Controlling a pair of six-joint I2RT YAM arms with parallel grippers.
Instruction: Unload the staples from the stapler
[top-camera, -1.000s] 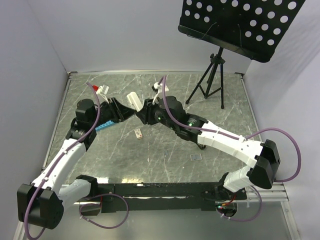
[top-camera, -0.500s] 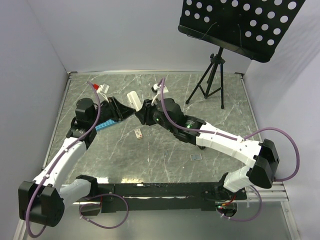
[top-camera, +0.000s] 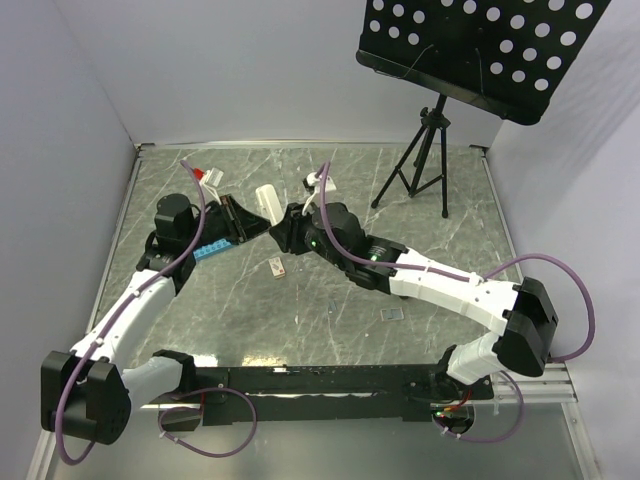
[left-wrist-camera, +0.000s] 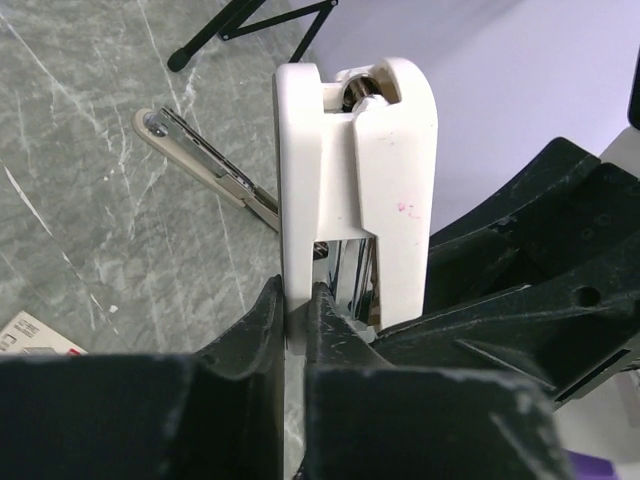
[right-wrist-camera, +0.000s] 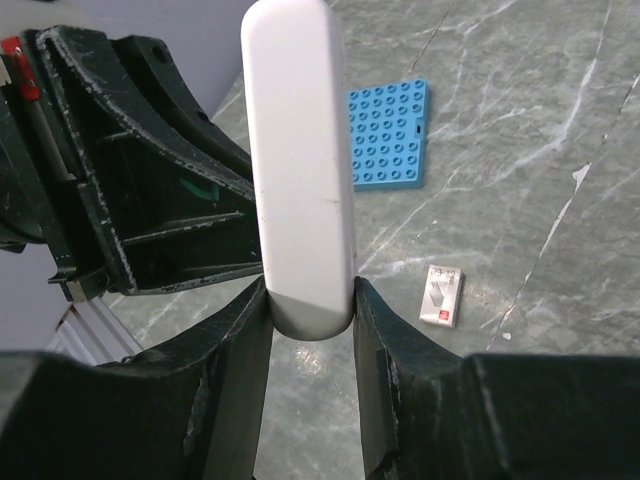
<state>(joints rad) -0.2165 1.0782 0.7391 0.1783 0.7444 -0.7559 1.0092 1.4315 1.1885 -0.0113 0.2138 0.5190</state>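
Two grippers are holding the stapler aloft over the middle of the table. The left gripper is pinching it from the left; the right gripper is pinching its white body from the right.

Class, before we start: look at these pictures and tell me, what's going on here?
Two robot arms hold a small slim white plastic stapler off the grey marbled table, between them. The left hand and the right hand are each shut on it, from opposite sides. In the left wrist view, a beige bar with a thin silvery metal rail lies on the table behind the body. A blue studded plate and a tiny white rectangular block lie on the table, untouched.
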